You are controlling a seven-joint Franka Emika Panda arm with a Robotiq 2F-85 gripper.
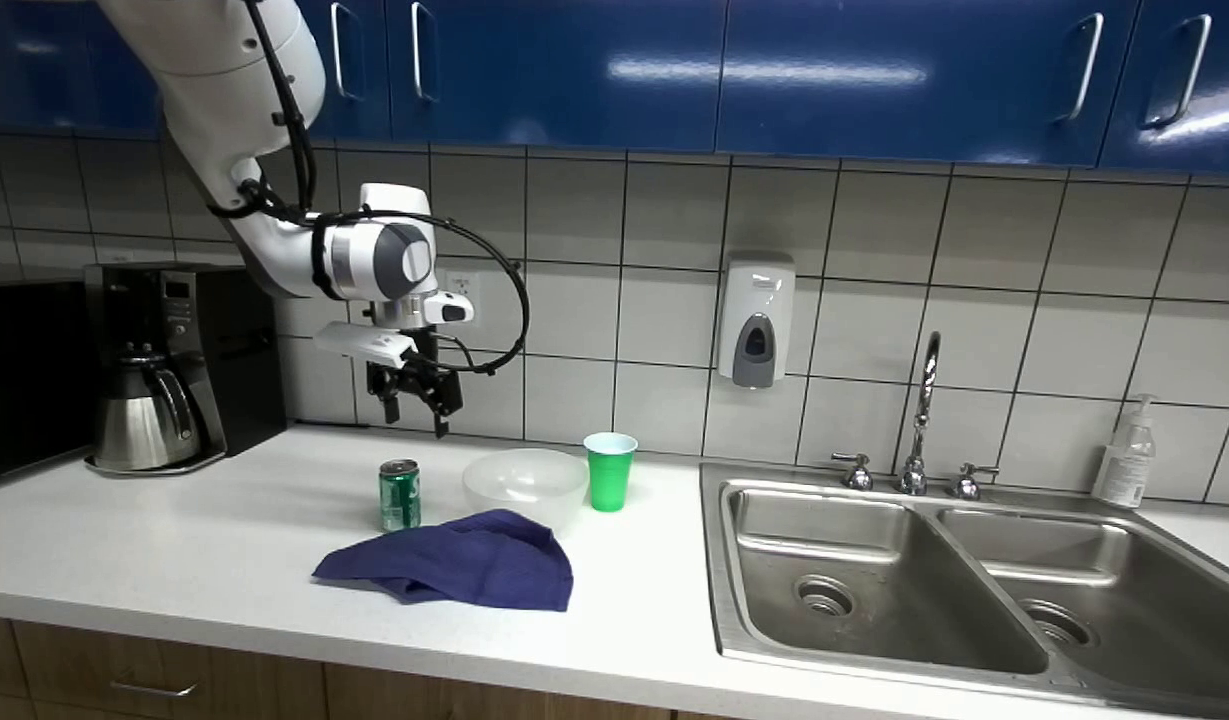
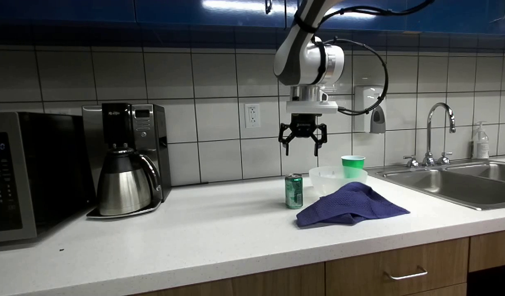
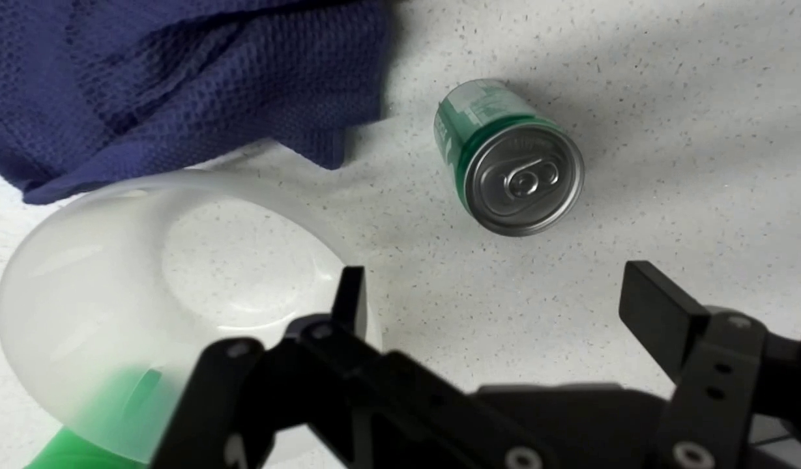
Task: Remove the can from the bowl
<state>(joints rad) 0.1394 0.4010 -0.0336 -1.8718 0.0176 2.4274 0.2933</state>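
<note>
The can (image 1: 400, 497) is a small dark green drink can with a silvery top. It stands upright on the white counter, beside the bowl and outside it, in both exterior views (image 2: 294, 192). The wrist view shows the can (image 3: 524, 179) from above. The bowl (image 1: 499, 485) is a pale translucent bowl, clearly wider than the can, and also shows in an exterior view (image 2: 323, 181). In the wrist view the bowl (image 3: 68, 293) holds nothing. My gripper (image 1: 416, 420) is open and empty, raised above the counter over the can's area (image 2: 301, 153), with fingers apart (image 3: 495, 286).
A dark blue cloth (image 1: 464, 565) lies in front of the bowl, near the can. A green cup (image 1: 609, 475) stands beside the bowl. A coffee maker (image 2: 127, 176) and microwave (image 2: 38, 176) stand at one end. A sink (image 1: 714, 560) lies at the other, with wall tiles behind.
</note>
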